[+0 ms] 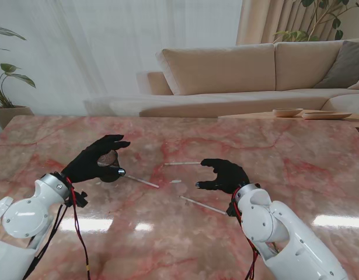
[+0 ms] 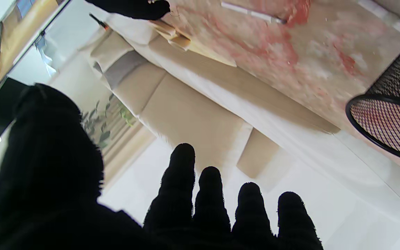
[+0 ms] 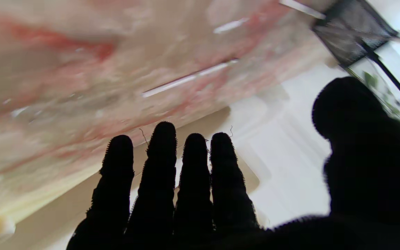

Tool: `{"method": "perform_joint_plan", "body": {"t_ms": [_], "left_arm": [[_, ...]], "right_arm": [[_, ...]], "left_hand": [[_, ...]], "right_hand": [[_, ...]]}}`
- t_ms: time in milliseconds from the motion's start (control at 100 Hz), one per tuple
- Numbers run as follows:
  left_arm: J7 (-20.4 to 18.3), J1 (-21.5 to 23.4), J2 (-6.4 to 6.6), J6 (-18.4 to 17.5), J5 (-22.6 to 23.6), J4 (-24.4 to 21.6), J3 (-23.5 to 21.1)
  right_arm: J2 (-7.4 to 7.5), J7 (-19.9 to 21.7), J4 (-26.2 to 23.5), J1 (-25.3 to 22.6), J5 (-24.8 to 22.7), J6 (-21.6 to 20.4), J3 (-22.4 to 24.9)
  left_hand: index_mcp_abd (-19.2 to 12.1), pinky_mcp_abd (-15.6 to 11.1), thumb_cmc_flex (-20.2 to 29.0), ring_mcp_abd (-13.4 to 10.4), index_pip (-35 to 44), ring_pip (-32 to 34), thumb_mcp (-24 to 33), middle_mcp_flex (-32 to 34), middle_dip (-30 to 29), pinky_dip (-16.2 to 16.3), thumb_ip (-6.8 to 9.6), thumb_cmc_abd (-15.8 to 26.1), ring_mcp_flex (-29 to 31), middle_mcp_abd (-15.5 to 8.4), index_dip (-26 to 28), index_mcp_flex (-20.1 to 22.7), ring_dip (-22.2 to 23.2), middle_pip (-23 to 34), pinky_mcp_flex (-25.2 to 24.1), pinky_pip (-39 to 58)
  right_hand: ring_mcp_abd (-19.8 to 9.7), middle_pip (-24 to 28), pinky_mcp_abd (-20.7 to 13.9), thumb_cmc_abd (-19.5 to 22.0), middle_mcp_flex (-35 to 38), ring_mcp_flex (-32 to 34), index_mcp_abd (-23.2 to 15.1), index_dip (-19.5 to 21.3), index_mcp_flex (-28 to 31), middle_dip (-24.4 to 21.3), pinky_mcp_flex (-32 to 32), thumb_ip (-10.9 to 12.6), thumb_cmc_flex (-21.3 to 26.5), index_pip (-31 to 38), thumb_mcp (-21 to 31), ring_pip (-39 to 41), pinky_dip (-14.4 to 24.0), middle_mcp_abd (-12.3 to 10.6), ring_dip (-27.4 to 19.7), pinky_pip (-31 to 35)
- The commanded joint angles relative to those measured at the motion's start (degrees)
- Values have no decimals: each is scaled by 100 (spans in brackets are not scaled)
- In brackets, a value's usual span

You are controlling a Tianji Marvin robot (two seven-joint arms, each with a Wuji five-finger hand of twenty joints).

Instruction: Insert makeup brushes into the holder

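Note:
The black mesh holder (image 1: 110, 168) sits on the marble table (image 1: 185, 245) under my left hand (image 1: 93, 162), whose fingers arch over it; the left wrist view shows the holder's open rim (image 2: 384, 128) beside spread, empty fingers (image 2: 182, 194). A white brush (image 1: 141, 182) with a silver end lies against the holder. Another brush (image 1: 202, 205) lies just nearer to me than my right hand (image 1: 225, 175), which hovers open with curled fingers. A thin brush (image 1: 182, 163) and a short piece (image 1: 175, 181) lie between the hands. The right wrist view shows a brush (image 3: 189, 76) beyond its empty fingers (image 3: 161, 180).
A beige sofa (image 1: 226, 76) stands behind the table. A low wooden table with shallow bowls (image 1: 287, 112) is at the far right. A potted plant (image 1: 4, 87) stands at the far left.

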Motion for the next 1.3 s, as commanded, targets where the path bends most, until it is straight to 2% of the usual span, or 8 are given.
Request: {"method": "perform_joint_plan", "body": {"t_ms": [0, 50, 240, 520, 960, 1040, 1170, 1290], "left_arm": [[-41, 53, -10, -54, 86, -27, 140], [-23, 57, -9, -54, 142, -20, 229], [102, 38, -27, -56, 200, 69, 550], [264, 58, -61, 85, 237, 122, 830], [524, 23, -107, 75, 323, 296, 1085], [532, 12, -109, 64, 316, 325, 1109], [566, -4, -117, 54, 310, 369, 1139], [608, -3, -122, 36, 346, 395, 1144]], "right_arm": [[69, 70, 12, -78, -178, 90, -51], [99, 68, 1, -87, -541, 221, -116], [167, 107, 66, -54, -1332, 719, -457], [126, -143, 313, 78, -1372, 1190, -1015], [8, -814, 762, 274, -1406, 1564, -1676], [-21, -949, 838, 307, -1384, 1591, -1776], [-37, -934, 889, 360, -1273, 1590, -1887], [-53, -959, 900, 370, -1221, 1631, -1948]], "left_hand": [[-3, 33, 60, -171, -119, 17, -273, -160, -118, -2, 198, 221, 55, -45, -68, -226, -86, -6, -9, 93], [-88, 382, 54, -116, -83, 35, -349, -150, -151, 161, 218, 278, 84, -76, -53, -246, -88, -16, -10, 452], [-164, 305, 84, -117, 7, 57, -384, -180, -151, 36, 242, 321, 51, -83, -7, -227, -54, -39, -106, 398], [-235, 366, 198, -159, 108, -17, -359, -193, -140, -69, 251, 293, -138, -85, 43, -147, -64, -50, -189, 74], [-283, 360, 217, -171, 183, -28, -313, -216, -131, -304, 244, 282, -219, -114, 88, -122, -35, -59, -101, -212], [-289, 384, 214, -171, 191, -21, -302, -210, -129, -295, 244, 300, -216, -111, 93, -118, -26, -57, -100, -199], [-293, 420, 219, -128, 232, -4, -251, -150, -111, -264, 265, 383, -196, -47, 113, -66, -3, -35, -113, -169], [-303, 429, 195, -128, 246, 0, -227, -159, -96, -251, 273, 395, -200, -23, 123, -71, 12, -38, -121, -159]], "right_hand": [[-28, 121, -13, -165, 117, 56, -71, -69, 83, 63, -60, -137, 14, -22, -191, 109, 90, 2, 144, 221], [-51, 192, -57, -149, 123, -160, -95, -86, 107, 144, -208, -175, -16, 5, -234, 93, 42, -7, 157, 189], [-117, 169, -272, -158, -231, -1074, -139, -41, 270, 335, -839, -188, 10, 208, -252, -53, -168, -95, 127, -200], [-167, 255, -321, -289, -257, -1254, -269, 229, 626, 461, -931, -37, 621, 567, -18, 45, -167, -105, 120, -349], [-190, 506, -273, -432, 14, -1154, -467, 511, 1164, 602, -870, -109, 1114, 918, 182, 402, -97, -163, 228, -283], [-197, 558, -273, -450, 1, -1189, -501, 613, 1209, 642, -894, -140, 1208, 993, 362, 487, -96, -178, 247, -269], [-223, 557, -307, -822, -180, -1314, -532, 730, 1259, 641, -987, -263, 993, 936, 2338, 528, -166, -177, 198, -285], [-235, 567, -330, -792, -335, -1421, -522, 745, 1325, 646, -1053, -278, 957, 966, 2583, 540, -175, -153, 198, -298]]}}
